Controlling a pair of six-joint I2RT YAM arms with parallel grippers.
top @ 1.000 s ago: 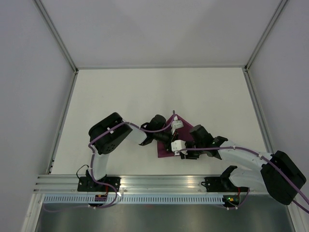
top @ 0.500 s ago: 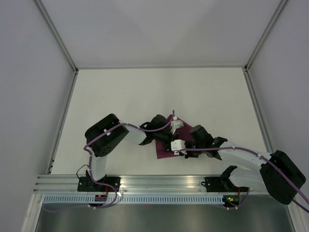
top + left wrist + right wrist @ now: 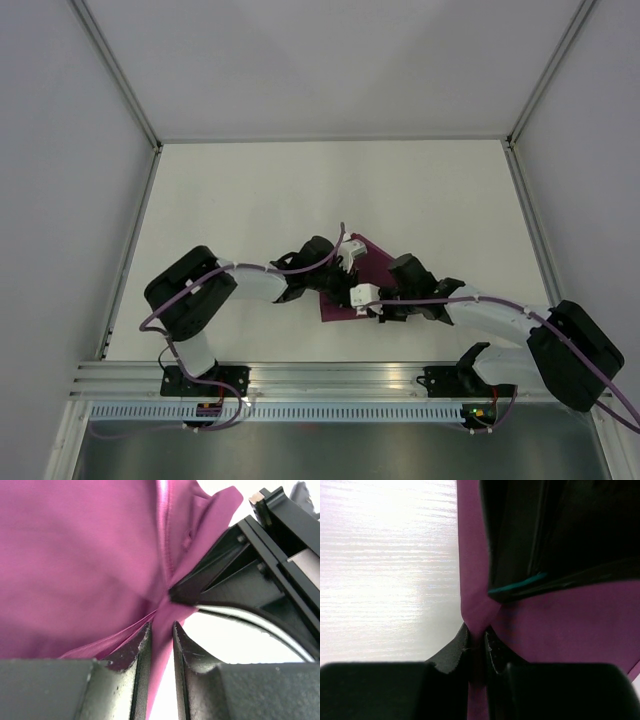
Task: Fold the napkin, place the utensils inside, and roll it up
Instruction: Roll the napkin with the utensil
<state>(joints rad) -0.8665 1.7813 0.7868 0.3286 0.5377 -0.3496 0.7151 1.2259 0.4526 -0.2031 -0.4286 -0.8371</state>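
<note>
The magenta napkin (image 3: pixel 378 266) lies bunched near the table's front centre, mostly under both grippers. My left gripper (image 3: pixel 345 278) is slightly open around a fold of the napkin (image 3: pixel 90 555); the cloth runs between its fingertips (image 3: pixel 141 639). My right gripper (image 3: pixel 358 291) meets it tip to tip and is shut on a fold of the napkin (image 3: pixel 555 620) at the cloth's front edge. The right gripper's black fingers (image 3: pixel 235 575) show in the left wrist view, and the left gripper's body (image 3: pixel 560 530) shows in the right wrist view. No utensils are visible in any view.
The white table (image 3: pixel 250 200) is walled by grey panels at the back and sides. An aluminium rail (image 3: pixel 330 380) with both arm bases runs along the near edge. Bare tabletop (image 3: pixel 385 565) lies left of the napkin in the right wrist view.
Both grippers have shifted a little left and slightly apart with the napkin. The left arm's elbow has swung left and down. The visible cloth has stayed about the same size.
</note>
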